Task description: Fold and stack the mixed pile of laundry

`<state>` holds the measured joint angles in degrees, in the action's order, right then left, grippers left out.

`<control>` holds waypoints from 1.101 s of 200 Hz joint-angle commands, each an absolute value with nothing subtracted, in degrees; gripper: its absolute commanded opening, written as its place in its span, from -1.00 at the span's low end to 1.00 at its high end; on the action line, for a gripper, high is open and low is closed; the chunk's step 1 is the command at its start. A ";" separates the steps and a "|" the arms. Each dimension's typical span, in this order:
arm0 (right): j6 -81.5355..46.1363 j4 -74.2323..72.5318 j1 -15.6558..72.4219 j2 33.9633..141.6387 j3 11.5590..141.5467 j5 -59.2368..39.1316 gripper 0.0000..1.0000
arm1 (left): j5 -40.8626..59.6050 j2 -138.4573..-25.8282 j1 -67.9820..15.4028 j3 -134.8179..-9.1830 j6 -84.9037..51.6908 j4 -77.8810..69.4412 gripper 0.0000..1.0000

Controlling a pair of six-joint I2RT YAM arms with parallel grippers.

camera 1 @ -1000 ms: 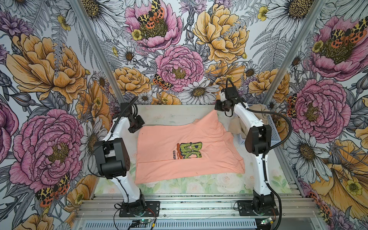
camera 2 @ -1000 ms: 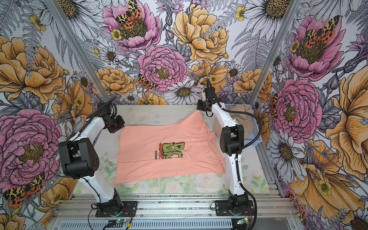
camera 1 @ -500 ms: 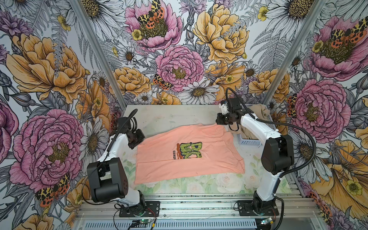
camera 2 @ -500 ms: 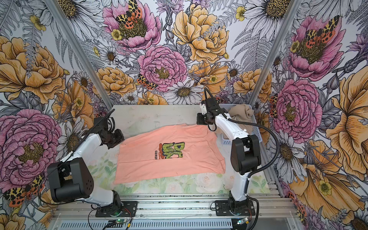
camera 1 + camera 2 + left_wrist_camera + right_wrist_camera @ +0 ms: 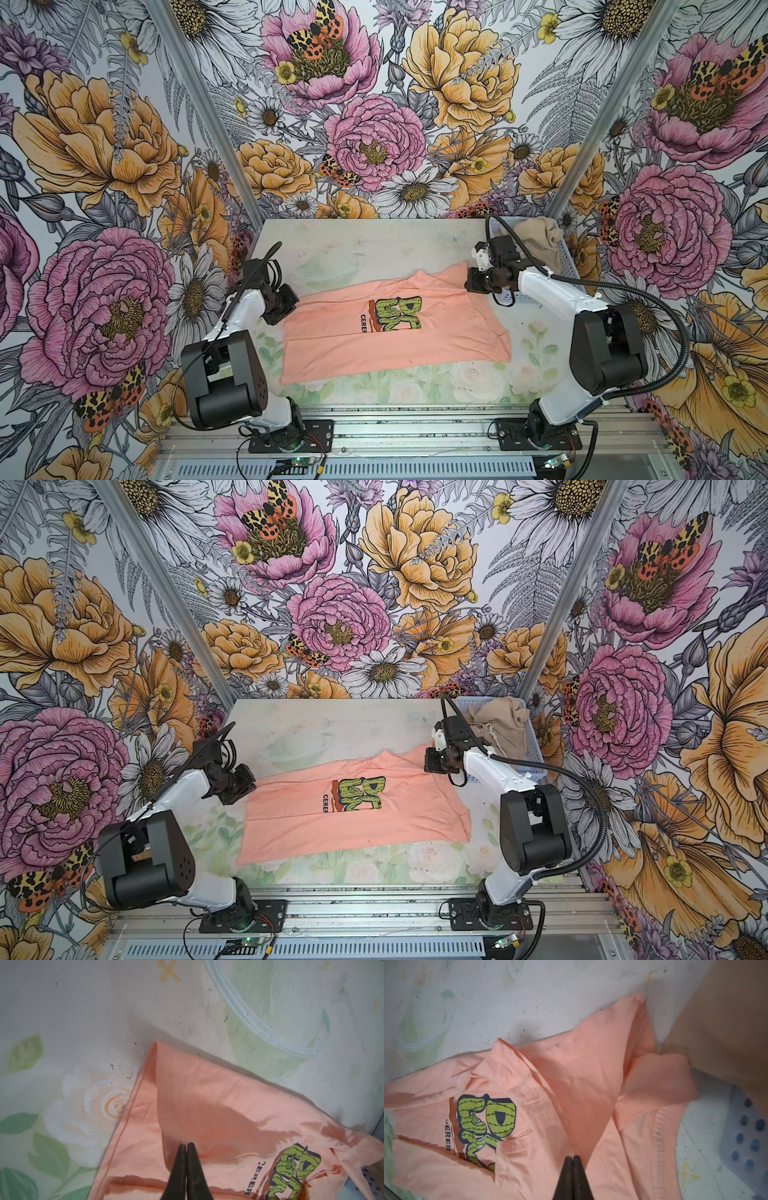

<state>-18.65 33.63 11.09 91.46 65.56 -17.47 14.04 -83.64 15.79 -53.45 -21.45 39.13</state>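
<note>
Floral tabletop (image 5: pixel 374 245), left tool (image 5: pixel 185 1146) and right tool (image 5: pixel 573 1157) clamp T-shirt (image 5: pixel 332 345), shorts (image 5: pixel 538 239) part-hidden in basket (image 5: pixel 570 266).

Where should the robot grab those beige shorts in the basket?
Probably the bunched hump of the beige shorts poking above the blue basket rim, coming straight down from above. The basket walls block the sides, and that raised fold looks easy to pinch.

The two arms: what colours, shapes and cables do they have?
Both the left arm and right arm have white rounded links, bulky black joint housings and black base plates. A ribbed black hose loops beside the right arm. The left gripper and right gripper have slim, tapered black fingers.
</note>
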 commanded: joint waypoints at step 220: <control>-24.17 34.96 6.21 70.76 49.04 -18.70 -1.00 | 11.35 -74.74 19.16 -45.61 -22.21 42.95 -1.00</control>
<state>-23.11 33.95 7.01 72.82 50.98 -18.52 12.49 -75.46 18.68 -46.76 -21.65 42.09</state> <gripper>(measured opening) 0.049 0.045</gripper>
